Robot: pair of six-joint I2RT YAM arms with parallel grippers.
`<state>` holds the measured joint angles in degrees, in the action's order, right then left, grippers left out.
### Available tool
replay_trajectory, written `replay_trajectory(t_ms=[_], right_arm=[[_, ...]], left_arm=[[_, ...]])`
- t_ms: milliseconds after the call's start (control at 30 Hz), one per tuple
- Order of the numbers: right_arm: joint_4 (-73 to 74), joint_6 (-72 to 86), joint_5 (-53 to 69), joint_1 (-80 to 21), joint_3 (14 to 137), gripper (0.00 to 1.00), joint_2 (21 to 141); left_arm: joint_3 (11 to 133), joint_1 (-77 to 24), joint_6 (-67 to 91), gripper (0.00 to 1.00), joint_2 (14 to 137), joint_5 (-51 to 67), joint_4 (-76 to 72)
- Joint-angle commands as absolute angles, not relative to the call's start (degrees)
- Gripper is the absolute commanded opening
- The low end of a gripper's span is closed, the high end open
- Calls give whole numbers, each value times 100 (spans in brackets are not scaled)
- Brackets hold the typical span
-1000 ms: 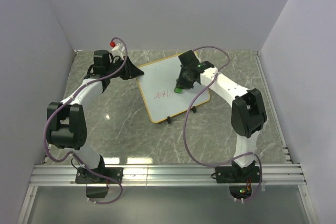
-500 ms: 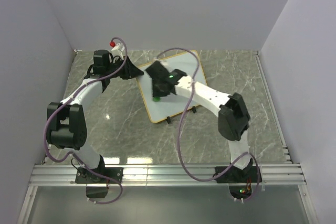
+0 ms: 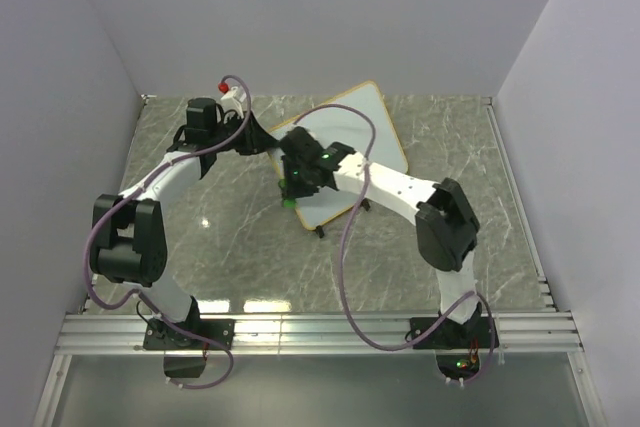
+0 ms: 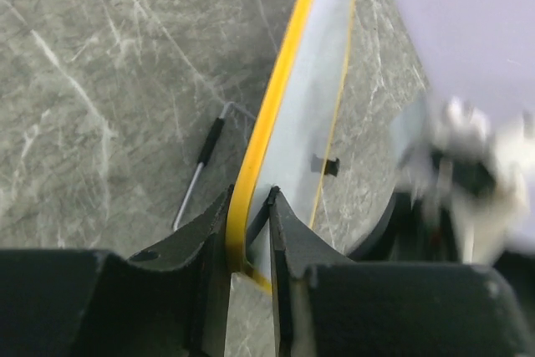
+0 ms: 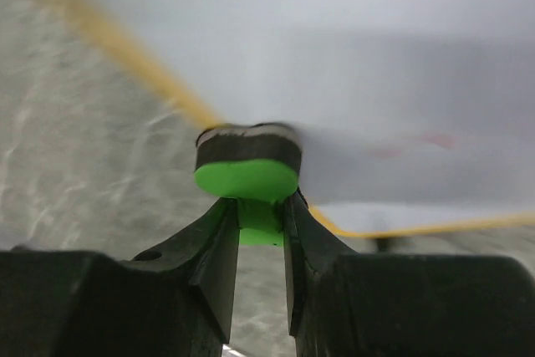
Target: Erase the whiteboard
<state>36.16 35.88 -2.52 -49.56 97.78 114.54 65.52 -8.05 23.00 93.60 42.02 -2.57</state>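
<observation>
1. Grey marbled surface (image 3: 200, 217) fills the middle of the top view, with pale walls on three sides
2. Across the upper centre lies the whiteboard (image 3: 355, 137), turned like a diamond. The left wrist view sees it nearly edge-on, so its left side looks lifted, probably by the grip on it
3. A purple cable (image 3: 350, 112) from the right arm loops over the board and hides part of it
4. The left tool (image 4: 249, 202) is clenched on the orange rim at the board's left edge, likely to brace it against the wiping push
5. The right tool (image 5: 261, 206) grasps a green eraser (image 5: 247, 177), dark pad toward the board, at the lower-left rim. Both tools sit close together there, so I judge a bump possible
6. A faint, blurred red smear (image 5: 435, 140) suggests wiping is unfinished
7. A thin black-handled rod (image 4: 201, 173) lies on the surface left of the rim
</observation>
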Motion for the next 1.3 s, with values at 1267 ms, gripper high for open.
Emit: replay_trajectory(t_ms=[1267], right_arm=[[3199,3779,-272,-3235,8228,0,9801]], left_arm=[[6574,-615,1714,0,8332,3867,334]])
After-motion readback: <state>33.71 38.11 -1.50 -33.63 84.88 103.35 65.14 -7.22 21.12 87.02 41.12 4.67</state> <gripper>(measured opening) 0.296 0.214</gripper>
